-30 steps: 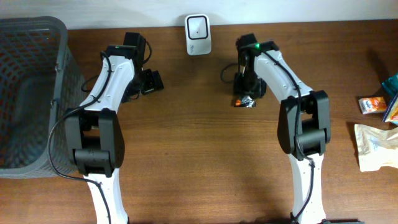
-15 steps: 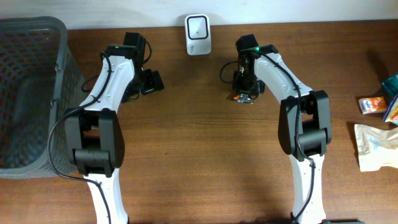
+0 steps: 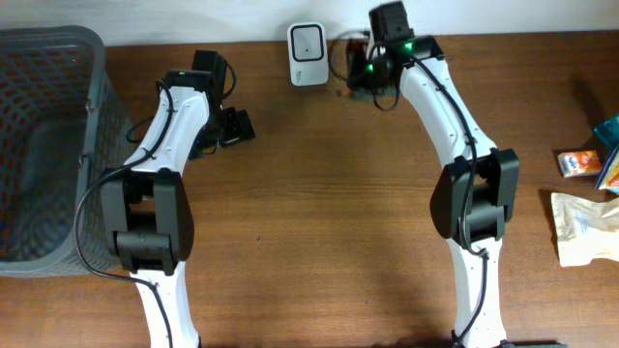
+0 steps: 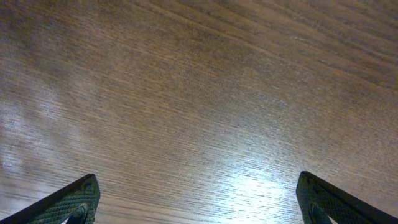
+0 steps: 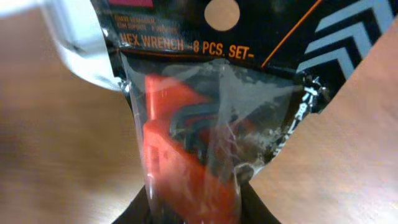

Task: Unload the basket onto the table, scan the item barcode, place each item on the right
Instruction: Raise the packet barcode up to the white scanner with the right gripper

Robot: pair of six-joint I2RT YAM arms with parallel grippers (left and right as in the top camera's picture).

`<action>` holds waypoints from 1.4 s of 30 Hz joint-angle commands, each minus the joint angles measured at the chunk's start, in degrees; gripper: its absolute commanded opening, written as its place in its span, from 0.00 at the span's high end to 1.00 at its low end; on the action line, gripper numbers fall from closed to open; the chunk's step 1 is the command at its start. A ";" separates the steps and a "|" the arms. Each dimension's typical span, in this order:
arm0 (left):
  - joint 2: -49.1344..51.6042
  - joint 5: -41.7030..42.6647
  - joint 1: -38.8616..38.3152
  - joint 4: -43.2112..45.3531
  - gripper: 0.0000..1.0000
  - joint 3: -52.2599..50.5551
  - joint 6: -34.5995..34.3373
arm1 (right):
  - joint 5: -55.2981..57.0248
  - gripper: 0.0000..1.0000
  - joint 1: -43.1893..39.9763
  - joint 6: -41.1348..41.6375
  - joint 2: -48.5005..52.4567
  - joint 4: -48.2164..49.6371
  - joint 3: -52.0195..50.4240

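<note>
One item: hex wrench pack (image 5: 205, 124) hung just right of scanner (image 3: 308, 42)
Right jaws: gripped the pack
Left jaws: stood wide

Black wrench pack (image 5: 211, 112) (orange inside), white scanner (image 3: 308, 41)

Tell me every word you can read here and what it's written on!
"HEX WRENCH-8 PCS. SET-": on the hex wrench packet.
Small line above it: too blurred to read.
Print on the orange packet, far right in the overhead view: too small to read.
</note>
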 commanded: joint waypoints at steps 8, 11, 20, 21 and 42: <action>-1.70 -0.42 -0.24 -0.04 0.01 -0.24 0.13 | 1.20 0.75 6.40 5.40 0.07 20.28 3.15; -1.70 -0.42 -0.24 -0.04 0.01 -0.24 0.13 | 6.58 0.72 8.66 5.40 2.03 25.51 3.15; -1.70 -0.42 -0.24 -0.04 0.01 -0.24 0.13 | 12.04 0.70 9.97 6.10 8.81 27.91 3.15; -1.70 -0.42 -0.24 -0.04 0.01 -0.24 0.13 | 12.26 0.70 9.97 6.08 8.92 27.76 3.15; -1.70 -0.42 -0.24 -0.04 0.01 -0.24 0.13 | 16.09 0.70 6.58 6.08 2.80 18.01 5.05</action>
